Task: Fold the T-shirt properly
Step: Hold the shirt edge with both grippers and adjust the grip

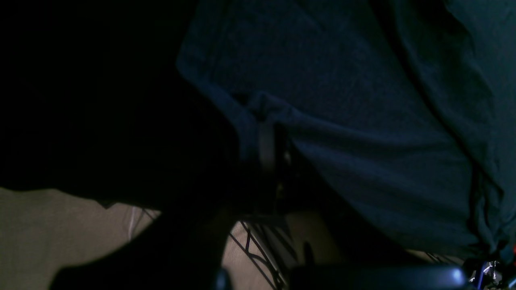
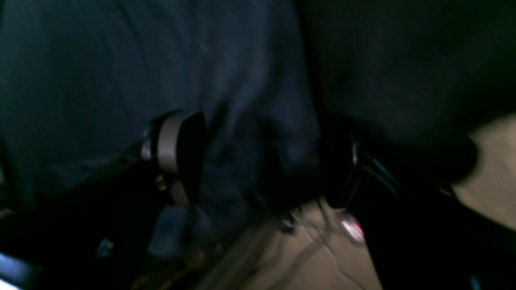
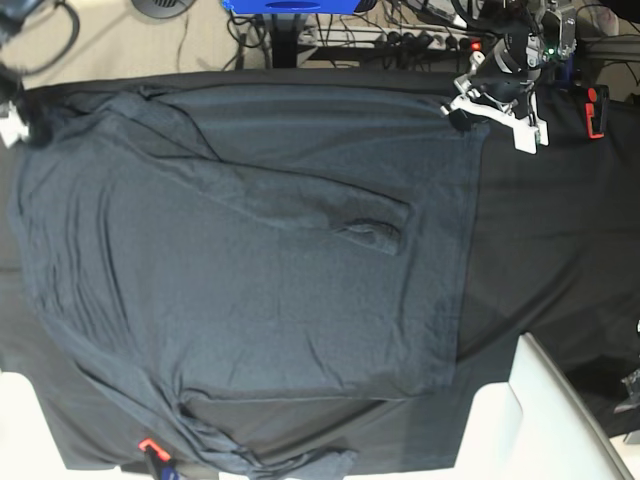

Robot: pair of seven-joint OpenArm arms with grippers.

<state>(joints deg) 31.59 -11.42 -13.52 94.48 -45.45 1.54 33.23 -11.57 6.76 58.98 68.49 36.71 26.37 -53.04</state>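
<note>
Clamped on the hem, my left gripper (image 1: 269, 141) pinches a corner of the large dark slate-grey knit T-shirt (image 3: 250, 260) at the table's far edge; its white fingers (image 3: 495, 105) show in the base view. My right gripper (image 2: 258, 161) stands with jaws parted, shirt fabric bunched between them. The shirt lies spread across the plain black tablecloth (image 3: 550, 230), one long sleeve (image 3: 300, 200) folded diagonally over the body. Beyond the cloth I see a beige floor (image 3: 120, 40) with cables (image 3: 400, 35) and a blue object (image 3: 290, 6). A white panel (image 3: 545, 420) sits at the near corner.
</note>
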